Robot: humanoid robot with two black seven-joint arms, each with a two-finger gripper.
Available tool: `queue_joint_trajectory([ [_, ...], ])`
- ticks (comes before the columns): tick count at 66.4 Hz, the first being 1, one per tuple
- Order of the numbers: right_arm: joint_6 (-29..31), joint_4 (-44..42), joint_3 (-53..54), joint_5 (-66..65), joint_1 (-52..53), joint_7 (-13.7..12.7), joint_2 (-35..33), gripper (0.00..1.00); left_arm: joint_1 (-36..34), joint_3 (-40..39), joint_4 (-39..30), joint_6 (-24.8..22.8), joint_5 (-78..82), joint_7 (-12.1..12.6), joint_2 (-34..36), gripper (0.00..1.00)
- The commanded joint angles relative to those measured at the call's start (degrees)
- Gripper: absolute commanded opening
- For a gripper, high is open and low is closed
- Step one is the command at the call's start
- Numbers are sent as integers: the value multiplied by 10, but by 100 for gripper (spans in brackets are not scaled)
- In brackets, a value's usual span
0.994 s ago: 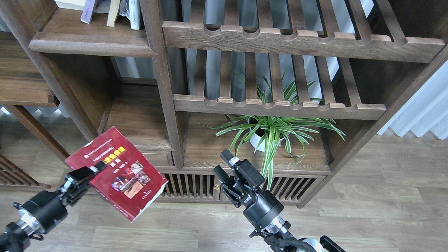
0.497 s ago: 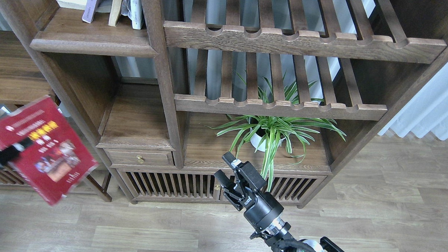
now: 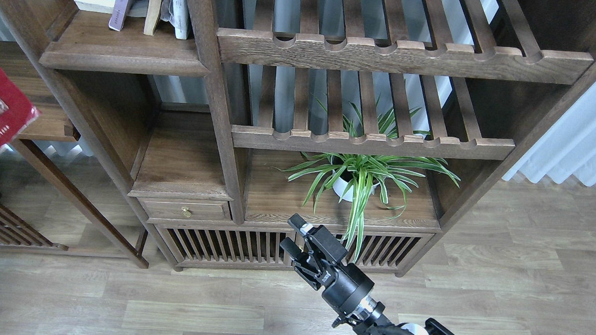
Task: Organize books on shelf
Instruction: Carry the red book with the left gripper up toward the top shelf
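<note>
Brown wood makes up the big bookcase, and a green plant in a white pot sits on its low board, right behind my right gripper, which holds nothing and has its two fingers apart. The dark red book pokes in at the far left edge, well apart from that gripper and lower than the shelf, where more books already stand. The book's small white letters are too tiny to read, and my left gripper is out of sight.
</note>
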Motion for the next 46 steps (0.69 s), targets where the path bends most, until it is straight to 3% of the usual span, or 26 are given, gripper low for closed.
queue_joint_trajectory([
  [1, 0, 0, 0, 0, 1, 0, -1, 99, -73, 8, 1, 0, -8, 0, 60, 0],
  [13, 0, 0, 0, 0, 1, -1, 0, 99, -235, 96, 5, 0, -29, 2, 140, 0],
  [26, 0, 0, -1, 0, 1, -2, 1, 99, -409, 243, 24, 0, -20, 30, 143, 0],
  [30, 0, 0, -2, 1, 1, -2, 1, 99, -487, 307, 36, 0, 12, 41, 105, 1],
  [46, 0, 2, -3, 0, 1, -3, 2, 99, -602, 382, 73, 0, 95, 55, -51, 1],
])
